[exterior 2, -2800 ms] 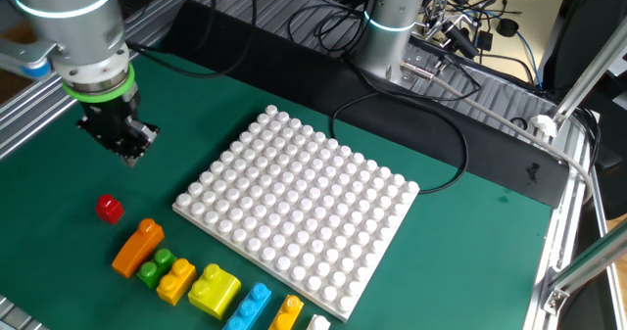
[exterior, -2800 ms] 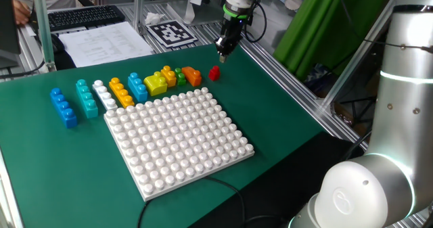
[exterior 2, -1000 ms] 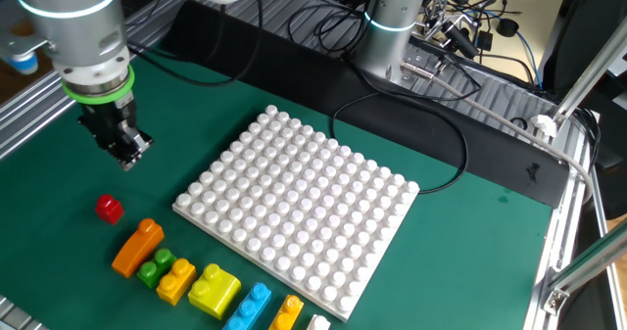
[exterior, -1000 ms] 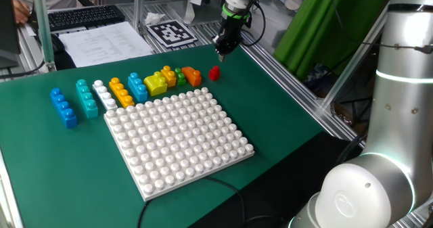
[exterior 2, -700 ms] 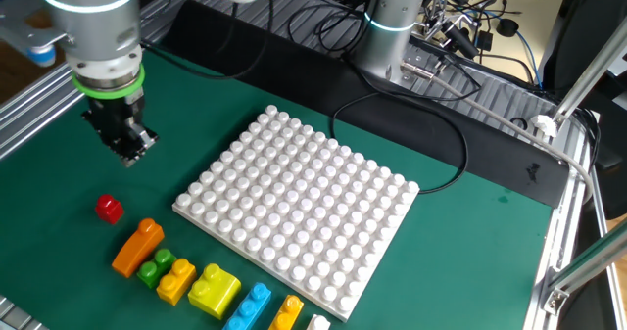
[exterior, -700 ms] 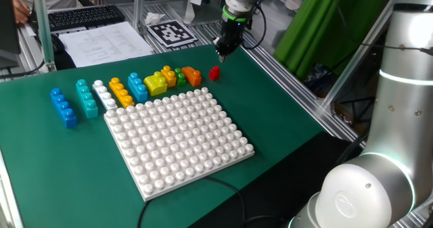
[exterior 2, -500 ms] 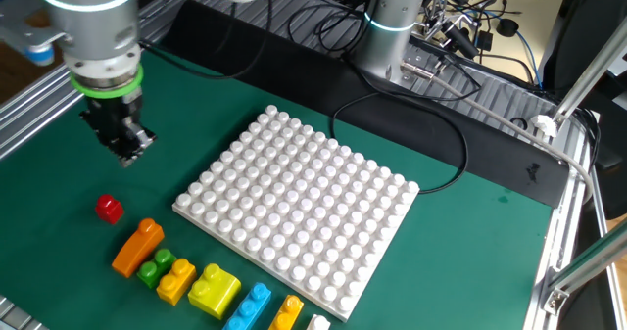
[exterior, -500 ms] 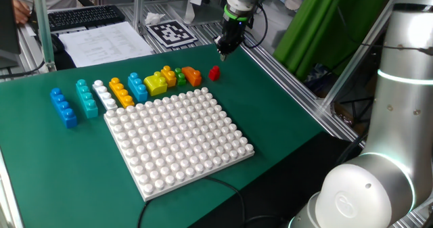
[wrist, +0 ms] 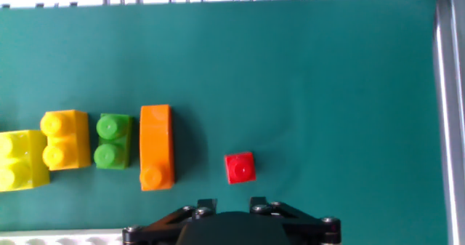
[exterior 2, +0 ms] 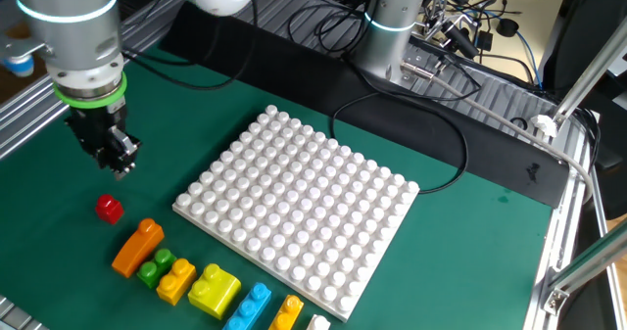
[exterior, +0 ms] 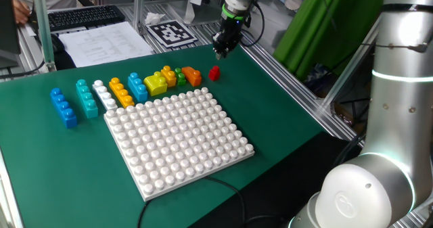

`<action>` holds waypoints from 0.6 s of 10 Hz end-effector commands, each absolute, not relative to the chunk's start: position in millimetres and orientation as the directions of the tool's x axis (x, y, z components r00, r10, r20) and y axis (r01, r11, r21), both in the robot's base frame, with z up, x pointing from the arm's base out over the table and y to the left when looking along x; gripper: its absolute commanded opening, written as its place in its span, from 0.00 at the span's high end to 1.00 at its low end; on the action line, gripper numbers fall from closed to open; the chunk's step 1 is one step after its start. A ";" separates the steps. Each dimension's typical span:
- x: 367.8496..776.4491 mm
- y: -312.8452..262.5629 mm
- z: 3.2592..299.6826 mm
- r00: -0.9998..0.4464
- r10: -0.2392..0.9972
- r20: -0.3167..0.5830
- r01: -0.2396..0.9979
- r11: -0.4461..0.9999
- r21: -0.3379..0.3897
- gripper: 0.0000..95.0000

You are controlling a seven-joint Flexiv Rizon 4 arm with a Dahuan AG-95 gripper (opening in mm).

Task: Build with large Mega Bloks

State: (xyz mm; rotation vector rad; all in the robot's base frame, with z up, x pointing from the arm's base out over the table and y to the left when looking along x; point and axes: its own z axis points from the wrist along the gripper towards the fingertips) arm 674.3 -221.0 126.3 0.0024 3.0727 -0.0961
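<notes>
A small red Mega Blok (exterior: 214, 72) (exterior 2: 109, 209) (wrist: 240, 168) lies alone on the green mat, with an orange one (exterior: 191, 76) (exterior 2: 137, 246) (wrist: 156, 147) beside it. Green (wrist: 112, 141), yellow-orange (wrist: 65, 139) and yellow (wrist: 18, 160) bricks continue the row. Blue (exterior: 63, 107), teal (exterior: 86, 97) and white (exterior: 105, 95) bricks lie further along. My gripper (exterior: 220, 52) (exterior 2: 118, 168) (wrist: 231, 201) hangs above the mat just beyond the red brick. Its fingertips stand slightly apart with nothing between them.
The big white studded baseplate (exterior: 177, 140) (exterior 2: 304, 208) fills the middle of the mat, next to the row of bricks. A black cable (exterior 2: 446, 139) runs along its far side. Aluminium rails (exterior: 284, 69) border the mat, with papers and a marker tag (exterior: 171, 32) beyond.
The gripper has drifted a little sideways, closer over the red brick, and its fingertips have parted slightly. No brick has moved.
</notes>
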 end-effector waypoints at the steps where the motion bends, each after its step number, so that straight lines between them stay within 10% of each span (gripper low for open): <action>1: 692.6 -227.3 117.9 -0.998 -0.016 -0.059 -0.012 0.998 -0.056 0.60; 6: 705.9 -235.5 97.6 -0.998 -0.040 -0.059 -0.036 0.998 -0.054 0.60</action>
